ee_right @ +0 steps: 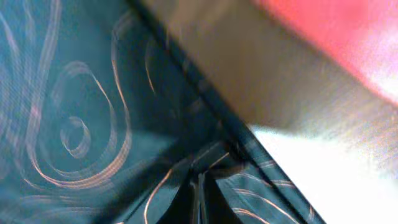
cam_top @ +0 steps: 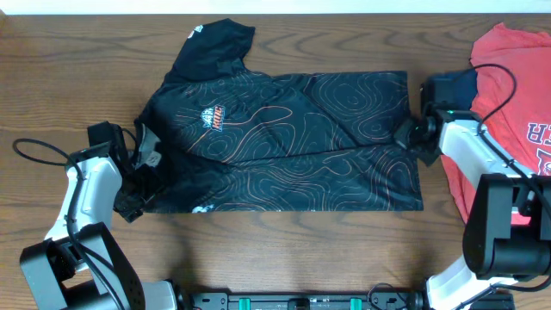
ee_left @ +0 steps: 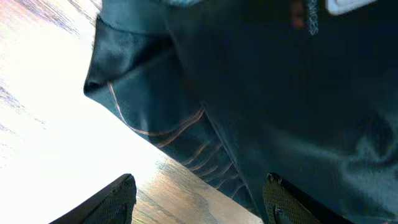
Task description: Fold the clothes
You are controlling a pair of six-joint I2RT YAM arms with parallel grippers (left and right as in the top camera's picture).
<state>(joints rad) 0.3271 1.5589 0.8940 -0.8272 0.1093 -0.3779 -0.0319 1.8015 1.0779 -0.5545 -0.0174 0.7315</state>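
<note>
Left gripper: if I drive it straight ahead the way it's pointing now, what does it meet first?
The black shirt. The left gripper stands open just short of the shirt's folded edge, with the table showing only to one side. Depth is unclear, so contact may come soon.

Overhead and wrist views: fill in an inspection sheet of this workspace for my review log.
Surface: wooden table.
Job's things: black shirt lies spread out, pattern up, not yet folded.
Clutter: red shirt at the table's right end.
End effectors: left end effector open at the shirt's left end; right end effector shut on its right hem.
Cables: black cable loops on the table beside the left arm; second cable crosses the red shirt.
Surroundings: nothing seen.
</note>
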